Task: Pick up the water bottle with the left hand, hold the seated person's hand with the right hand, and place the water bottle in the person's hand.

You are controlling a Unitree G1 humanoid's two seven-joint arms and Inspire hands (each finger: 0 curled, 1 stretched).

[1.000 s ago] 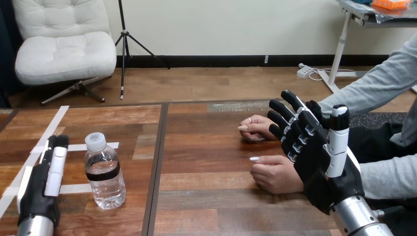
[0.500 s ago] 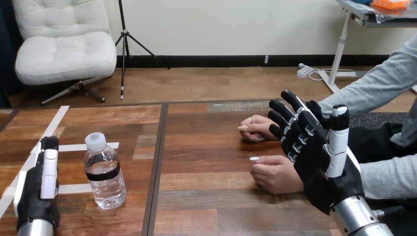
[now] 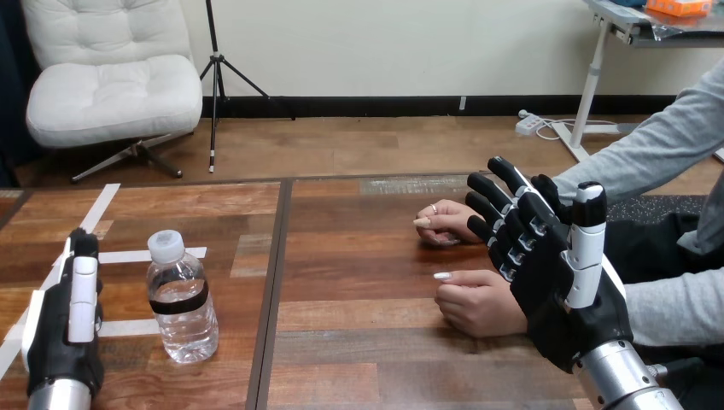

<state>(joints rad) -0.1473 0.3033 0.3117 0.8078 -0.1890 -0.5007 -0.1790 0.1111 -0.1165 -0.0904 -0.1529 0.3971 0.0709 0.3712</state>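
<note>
Dark wooden plank table [image 3: 359, 342], a clear water bottle [image 3: 181, 299] upright at our left.
It is ribbed plastic with a white cap and a black band; we cannot tell how full it is. Our left hand [image 3: 64, 329] is just beside it, fingers straight and apart from it. Our right hand [image 3: 546, 273] is open and empty by the person's nearer hand [image 3: 478, 301].

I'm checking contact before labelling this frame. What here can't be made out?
- Head view: whether the right hand touches the person's nearer hand; the robot hand overlaps it and hides its wrist.
- Head view: the wrist of the person's farther hand, behind the right hand's fingers.
- Head view: the left hand's forearm, cut off by the bottom edge.
</note>
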